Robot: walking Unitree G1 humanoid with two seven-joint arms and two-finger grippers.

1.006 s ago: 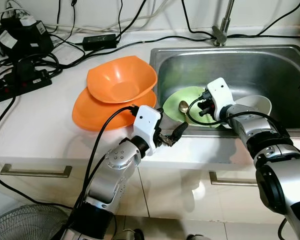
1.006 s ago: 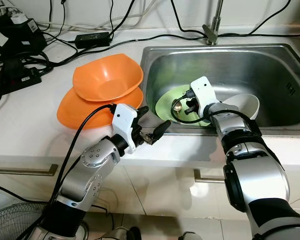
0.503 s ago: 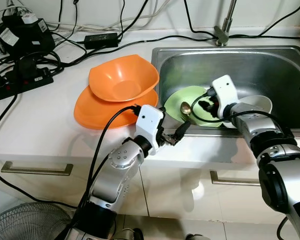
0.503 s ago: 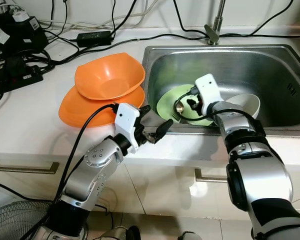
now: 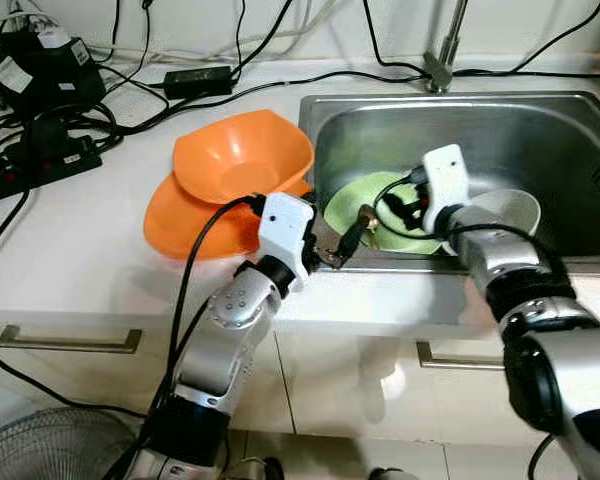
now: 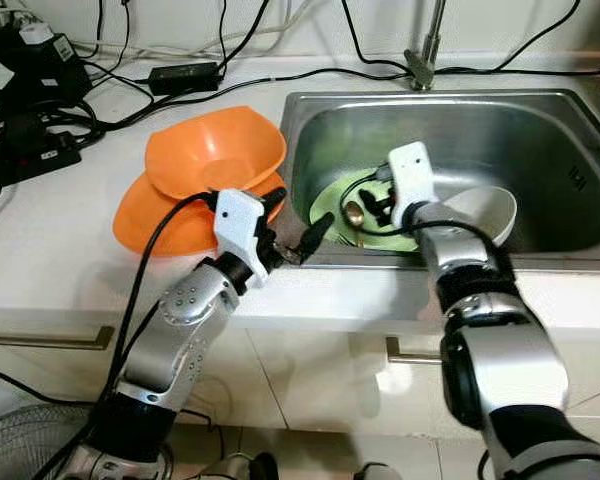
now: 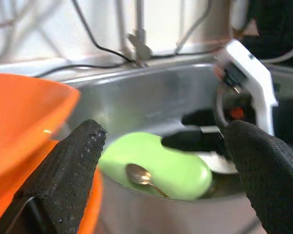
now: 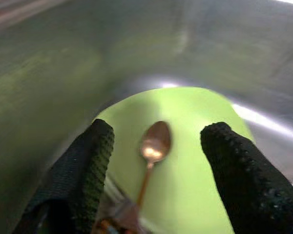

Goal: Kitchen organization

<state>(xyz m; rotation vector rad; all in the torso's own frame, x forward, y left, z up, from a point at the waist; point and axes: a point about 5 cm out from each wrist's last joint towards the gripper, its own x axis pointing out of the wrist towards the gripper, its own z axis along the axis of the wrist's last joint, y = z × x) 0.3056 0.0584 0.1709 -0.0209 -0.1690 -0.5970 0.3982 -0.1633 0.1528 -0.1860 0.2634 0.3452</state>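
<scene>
Right tool hangs wide open and empty over spoon lying on green plate in sink; spoon looks light, thin, slippery, so pinch mid-handle.

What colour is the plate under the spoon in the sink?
Light green: the plate under the spoon shows best in the right wrist view.

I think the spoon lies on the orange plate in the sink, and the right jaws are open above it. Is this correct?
Not quite: the plate under the spoon is green, not orange, as the right wrist view shows. The rest holds: it sits in the sink, right gripper open above it.
</scene>
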